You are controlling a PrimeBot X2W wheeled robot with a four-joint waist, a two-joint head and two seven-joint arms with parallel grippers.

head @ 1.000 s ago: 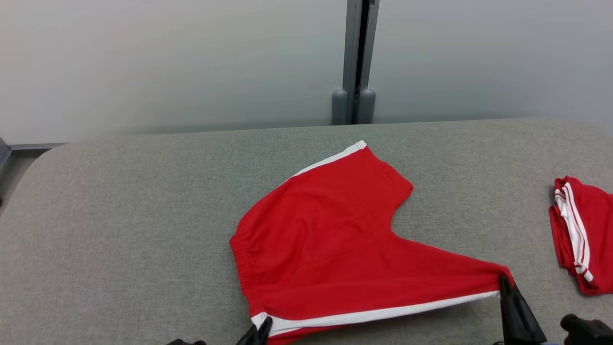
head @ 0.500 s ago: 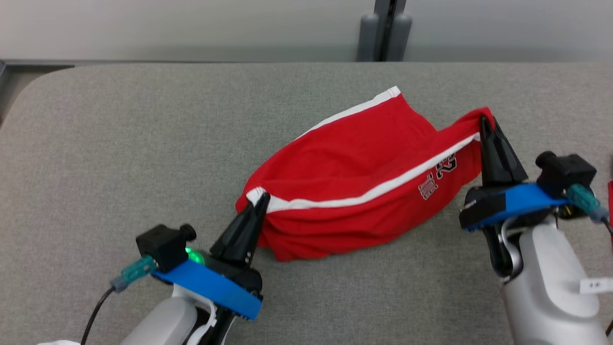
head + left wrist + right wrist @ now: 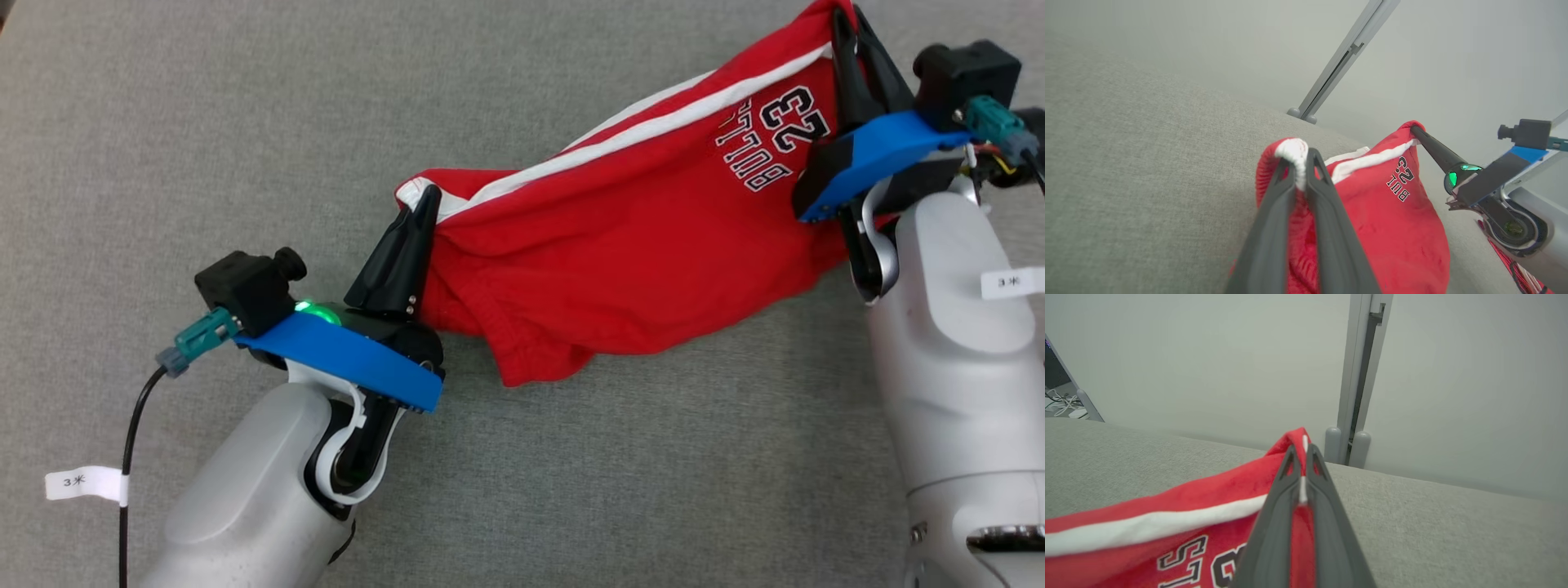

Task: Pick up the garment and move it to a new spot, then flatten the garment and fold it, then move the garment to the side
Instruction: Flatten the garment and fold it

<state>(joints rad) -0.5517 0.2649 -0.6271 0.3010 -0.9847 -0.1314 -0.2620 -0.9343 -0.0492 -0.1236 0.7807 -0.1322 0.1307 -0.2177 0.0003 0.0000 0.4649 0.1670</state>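
Left pincer (image 3: 426, 196) clamped on a white-trimmed corner of the red garment (image 3: 620, 220); right pincer (image 3: 841, 20) clamped on its far right corner. It hangs slung between them over the grey bench (image 3: 163, 122). My left wrist view adds a red scrap (image 3: 1515, 271) beside the right arm, possibly another garment.

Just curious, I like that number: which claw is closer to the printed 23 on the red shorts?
Right. The right gripper pinches the red shorts at the corner beside the 23; the left gripper pinches the opposite, white-trimmed corner.
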